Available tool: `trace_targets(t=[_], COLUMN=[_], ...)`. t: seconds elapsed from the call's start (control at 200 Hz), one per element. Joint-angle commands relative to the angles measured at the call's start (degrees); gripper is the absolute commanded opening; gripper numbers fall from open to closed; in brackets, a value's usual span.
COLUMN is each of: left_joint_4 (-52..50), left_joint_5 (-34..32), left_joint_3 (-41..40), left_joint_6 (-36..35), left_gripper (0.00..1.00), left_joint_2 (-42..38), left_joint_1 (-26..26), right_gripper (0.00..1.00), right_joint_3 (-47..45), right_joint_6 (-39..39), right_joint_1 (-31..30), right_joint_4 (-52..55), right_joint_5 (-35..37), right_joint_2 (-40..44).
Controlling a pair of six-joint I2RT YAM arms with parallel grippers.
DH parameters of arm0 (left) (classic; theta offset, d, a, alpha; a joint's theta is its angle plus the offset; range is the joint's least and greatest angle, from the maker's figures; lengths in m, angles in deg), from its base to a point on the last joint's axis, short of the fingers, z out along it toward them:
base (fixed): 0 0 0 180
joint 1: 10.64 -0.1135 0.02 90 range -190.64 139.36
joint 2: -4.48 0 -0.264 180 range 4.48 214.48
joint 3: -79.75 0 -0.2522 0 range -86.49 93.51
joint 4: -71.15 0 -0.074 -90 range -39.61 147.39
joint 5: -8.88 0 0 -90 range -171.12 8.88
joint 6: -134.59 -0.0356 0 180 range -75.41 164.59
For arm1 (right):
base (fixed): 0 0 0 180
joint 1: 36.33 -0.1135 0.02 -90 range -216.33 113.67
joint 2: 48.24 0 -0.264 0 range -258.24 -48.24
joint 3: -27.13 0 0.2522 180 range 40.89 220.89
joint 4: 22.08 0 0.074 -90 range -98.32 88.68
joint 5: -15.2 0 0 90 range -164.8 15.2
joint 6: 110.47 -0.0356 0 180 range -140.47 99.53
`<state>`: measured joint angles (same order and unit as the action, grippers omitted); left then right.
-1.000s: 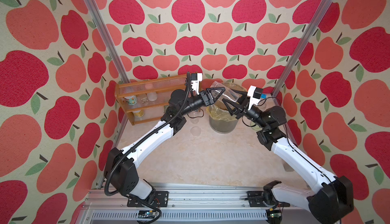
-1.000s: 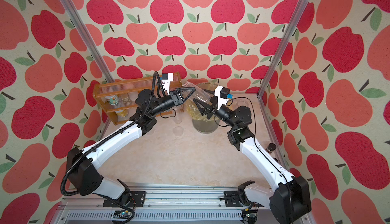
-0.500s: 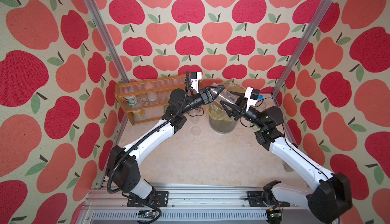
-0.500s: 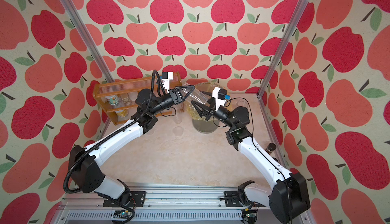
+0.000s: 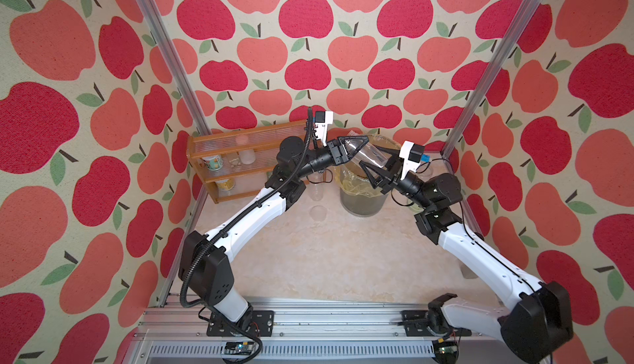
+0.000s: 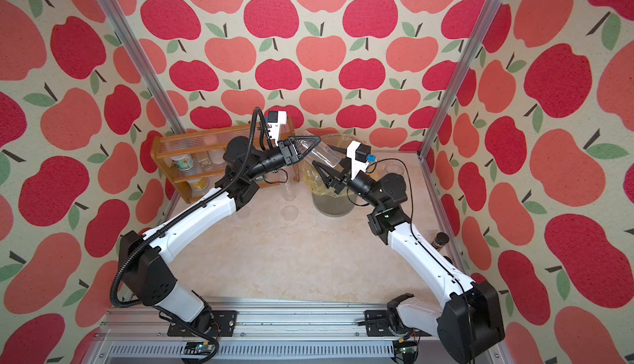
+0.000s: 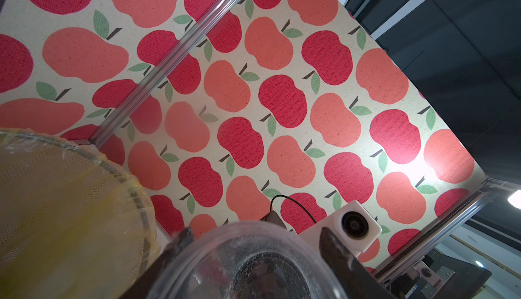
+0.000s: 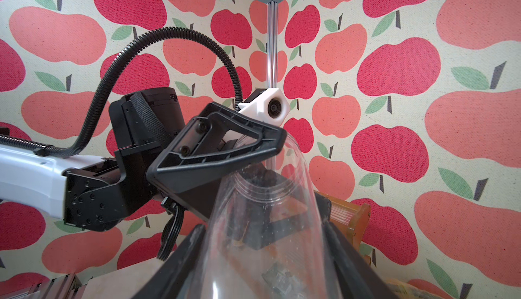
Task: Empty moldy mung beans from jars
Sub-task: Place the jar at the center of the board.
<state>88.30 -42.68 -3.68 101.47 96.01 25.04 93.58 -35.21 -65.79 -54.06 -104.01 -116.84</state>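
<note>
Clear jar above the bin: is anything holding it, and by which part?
Yes, the right tool holds it: it grips the clear jar around its body, and the left tool is still closing around its threaded end, above the bin.

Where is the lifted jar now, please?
In both top views the jar tilts over the bin at the back, between left gripper and right gripper.

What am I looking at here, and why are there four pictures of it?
Two white-and-black robot arms, each ending in a two-fingered gripper. Both top views look down on the whole table; each wrist view comes from a camera on one arm. On the table stand a grey bin lined with a yellow bag and a wooden rack with cans. The right gripper holds a clear jar, tilted above the bin, and the left gripper is closing around its other end; it looks nearly empty.
</note>
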Motion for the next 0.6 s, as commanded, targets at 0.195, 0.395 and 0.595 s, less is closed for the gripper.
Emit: trace_targets(t=[0.195, 0.395, 0.595], left_joint_4=[-2.8, -5.5, -12.9], left_joint_5=[7.1, 6.0, 2.4], left_joint_3=[1.4, 1.5, 1.7], left_joint_6=[-2.2, -4.0, -11.4], left_gripper=[0.57, 0.53, 0.53], left_joint_2=[1.9, 0.4, -3.4], left_joint_1=[2.6, 1.6, 1.5], right_gripper=[0.55, 0.71, 0.85], right_joint_3=[0.8, -0.2, -0.5], right_joint_6=[3.0, 3.4, 4.7], right_joint_1=[-1.0, -1.0, -1.0], right_joint_4=[3.7, 4.3, 6.7], right_joint_5=[0.5, 1.5, 2.6], right_joint_2=[0.5, 1.2, 2.4])
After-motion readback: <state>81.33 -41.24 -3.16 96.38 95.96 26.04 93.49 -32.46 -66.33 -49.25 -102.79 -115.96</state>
